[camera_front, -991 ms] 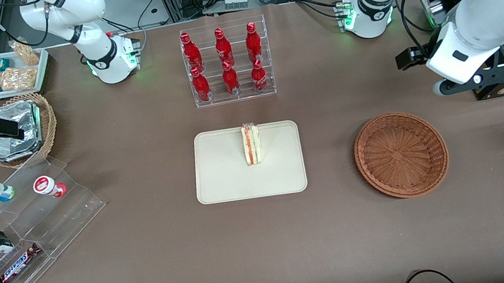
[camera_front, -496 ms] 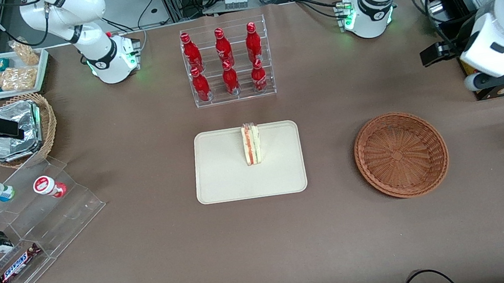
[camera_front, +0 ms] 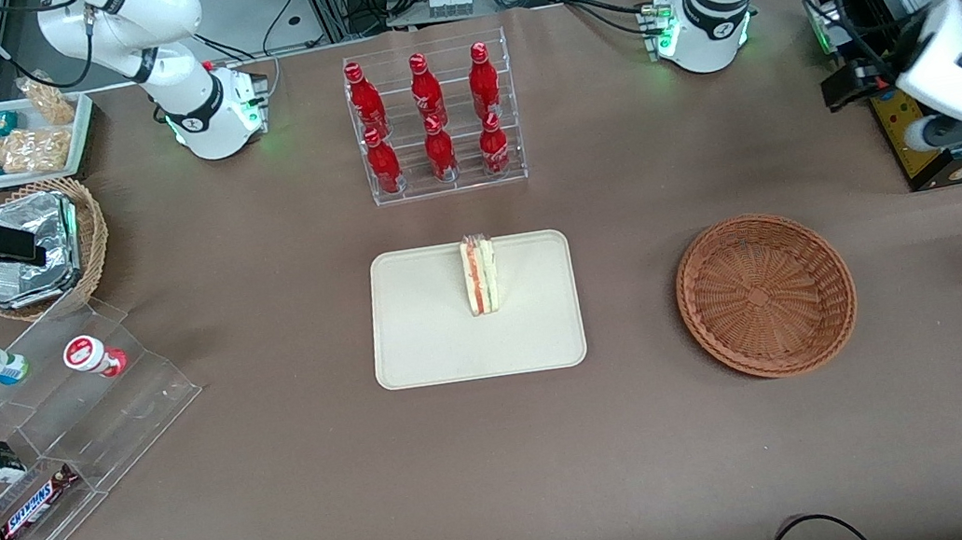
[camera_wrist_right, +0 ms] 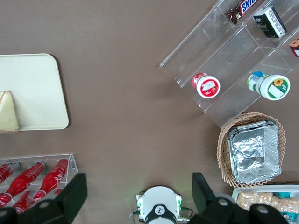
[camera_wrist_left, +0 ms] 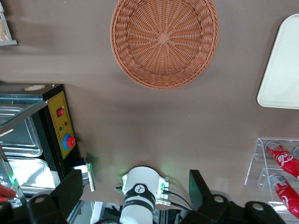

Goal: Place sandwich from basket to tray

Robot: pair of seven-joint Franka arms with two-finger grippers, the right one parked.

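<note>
The sandwich (camera_front: 480, 275), a white wedge with pink-red layers, stands on edge on the cream tray (camera_front: 433, 333), close to the rim farthest from the front camera. The reddish-brown wicker basket (camera_front: 765, 294) sits empty beside the tray, toward the working arm's end of the table. My left gripper (camera_front: 850, 84) hangs high above the table edge at that end, farther from the front camera than the basket. In the left wrist view the gripper (camera_wrist_left: 134, 183) is open with nothing between its fingers, and the basket (camera_wrist_left: 164, 42) and a corner of the tray (camera_wrist_left: 282, 70) show.
An acrylic rack of red bottles (camera_front: 432, 121) stands farther from the front camera than the tray. A black oven-like appliance (camera_wrist_left: 60, 130) sits near my gripper. Toward the parked arm's end are a tan basket with foil packets (camera_front: 40, 247), acrylic snack steps (camera_front: 40, 417) and a white snack tray (camera_front: 11, 138).
My left arm has drawn back toward the working arm's end of the table, away from the basket. Sandwich, tray and basket have not moved.
</note>
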